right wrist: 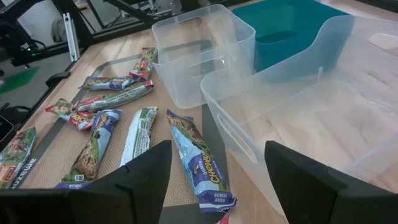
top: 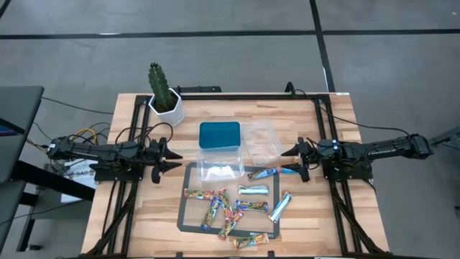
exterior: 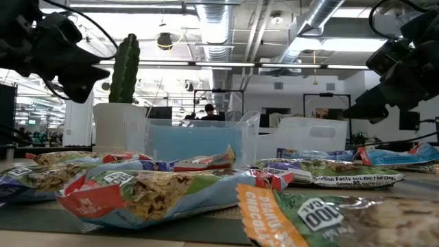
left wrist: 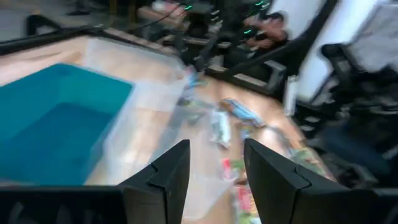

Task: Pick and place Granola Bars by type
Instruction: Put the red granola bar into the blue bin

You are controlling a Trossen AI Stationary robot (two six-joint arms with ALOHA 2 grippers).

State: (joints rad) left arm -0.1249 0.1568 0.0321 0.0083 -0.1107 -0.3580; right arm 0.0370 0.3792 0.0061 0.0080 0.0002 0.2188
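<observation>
About a dozen flat, shiny-wrapped granola bars [top: 237,208] lie scattered on a dark mat [top: 188,219] at the near side of the wooden counter [top: 323,122], just in front of two clear plastic tubs [top: 260,140] and a teal tray [top: 219,134]. Their long axes point every way; a blue bar [right wrist: 200,163] lies nearest the right hand [top: 293,160]. They look light, thin and slippery, best pinched across the narrow middle. Both hands hover empty with fingers apart, the left hand [top: 175,157] opposite.
</observation>
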